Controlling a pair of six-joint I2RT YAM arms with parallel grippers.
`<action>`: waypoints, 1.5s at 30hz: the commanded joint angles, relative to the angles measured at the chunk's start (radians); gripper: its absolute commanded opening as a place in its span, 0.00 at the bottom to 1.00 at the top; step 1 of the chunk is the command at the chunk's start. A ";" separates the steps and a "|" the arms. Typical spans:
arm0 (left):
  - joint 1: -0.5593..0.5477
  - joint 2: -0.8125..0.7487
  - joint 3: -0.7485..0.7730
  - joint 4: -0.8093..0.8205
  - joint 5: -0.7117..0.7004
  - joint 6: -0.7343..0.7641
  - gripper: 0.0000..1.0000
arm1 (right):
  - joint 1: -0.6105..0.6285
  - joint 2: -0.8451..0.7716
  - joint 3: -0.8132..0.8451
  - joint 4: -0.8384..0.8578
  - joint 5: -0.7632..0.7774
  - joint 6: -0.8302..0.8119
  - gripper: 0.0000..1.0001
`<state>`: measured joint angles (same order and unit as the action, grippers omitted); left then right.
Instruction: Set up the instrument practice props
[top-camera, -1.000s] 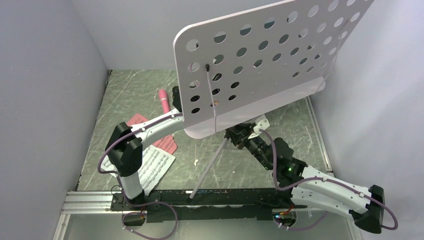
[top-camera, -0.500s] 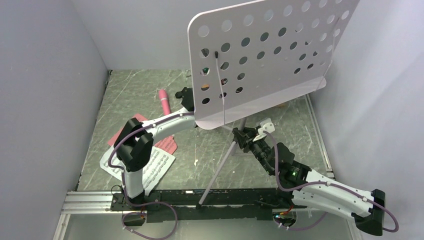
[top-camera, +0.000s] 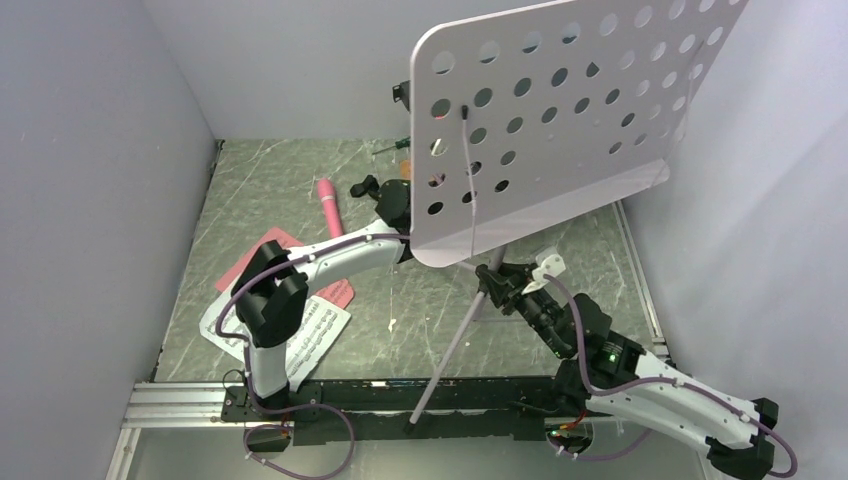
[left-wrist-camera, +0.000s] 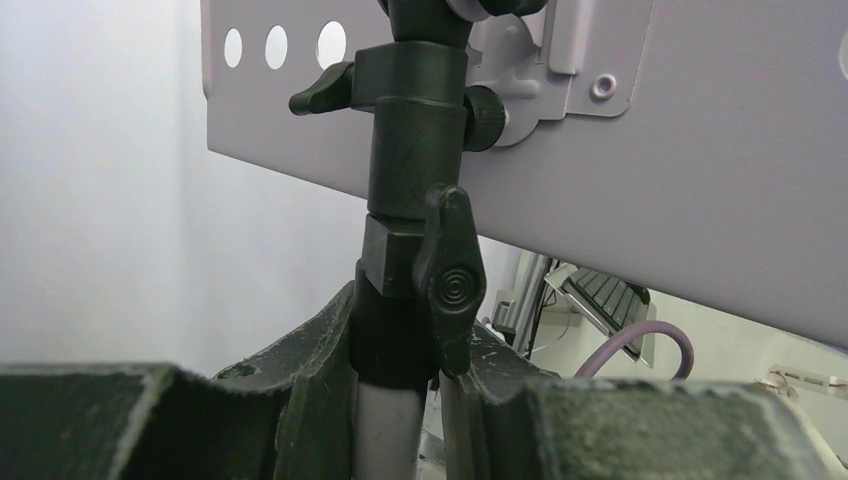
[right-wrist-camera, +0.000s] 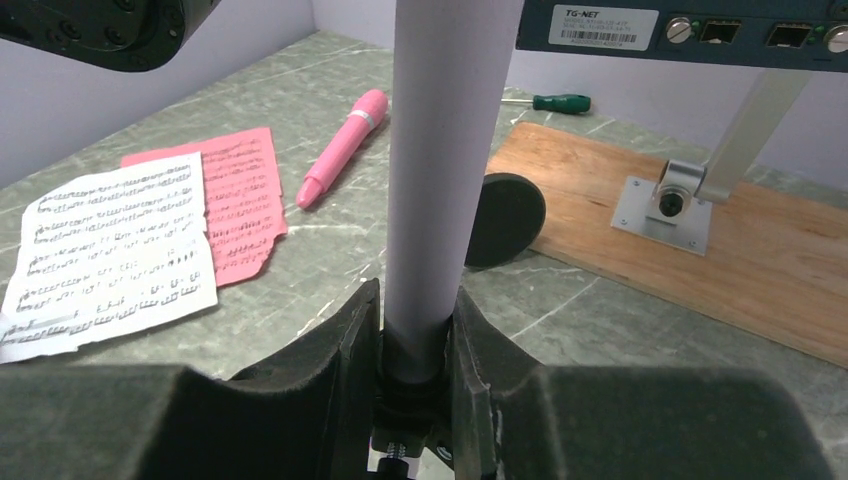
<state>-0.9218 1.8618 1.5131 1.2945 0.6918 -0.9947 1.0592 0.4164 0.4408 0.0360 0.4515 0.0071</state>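
Beneath the lavender desk (top-camera: 560, 110), the tripod (top-camera: 452, 350) is partly hidden.

Plain pale walls (top-camera: 100, 150) enclose a grey-green, marble-patterned surface (top-camera: 270, 190) streaked with white scratches; an aluminium rail (top-camera: 180, 400) runs along its near edge.

Lavender desk (top-camera: 565, 190) (hole-dotted), microphone (top-camera: 328, 203) — pink

Place: robotics lab test cell
Enclosure: plain pale panels (top-camera: 90, 200) around a marbled tabletop (top-camera: 270, 190)
Mounting: aluminium rail (top-camera: 180, 400)
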 joint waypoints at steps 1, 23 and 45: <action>-0.058 -0.082 0.135 -0.074 -0.139 -0.016 0.00 | -0.009 -0.044 0.102 -0.119 -0.062 -0.058 0.00; -0.066 0.174 0.382 0.004 -0.065 -0.230 0.00 | -0.008 -0.167 0.217 -0.294 0.212 -0.142 0.00; 0.095 -0.043 0.182 -0.171 0.231 -0.128 0.00 | -0.014 0.211 0.021 0.465 0.064 -0.245 0.00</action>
<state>-0.8749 2.0380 1.8072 1.2667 0.8787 -1.1378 1.0504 0.4984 0.4179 0.1967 0.6533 -0.1547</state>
